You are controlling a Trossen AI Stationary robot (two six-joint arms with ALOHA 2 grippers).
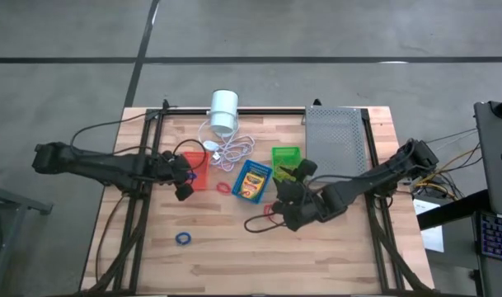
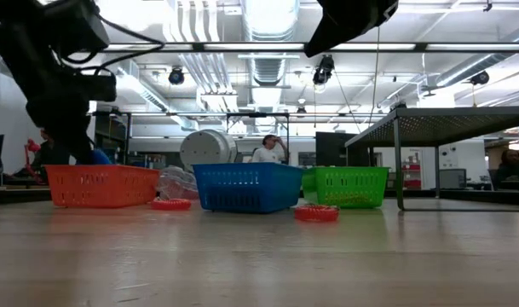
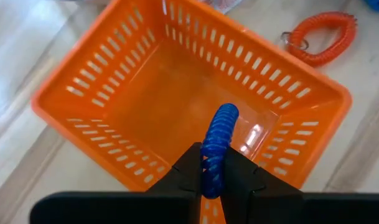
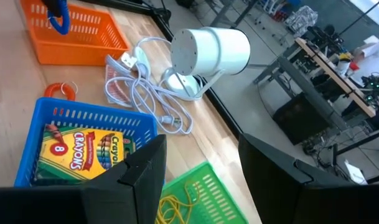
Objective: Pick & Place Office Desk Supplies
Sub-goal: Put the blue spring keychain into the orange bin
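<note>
The blue coiled band point(image 3: 218, 140) is disappearing at its lower end between the left end effector's point(image 3: 212, 180) fingers. The crayon box point(image 4: 77, 152) is lying partly hidden behind the blue basket's point(image 4: 83, 121) wall. The picture's edge is cutting off the green basket point(image 4: 198, 196). People beyond the bench are showing too small to make out.
</note>
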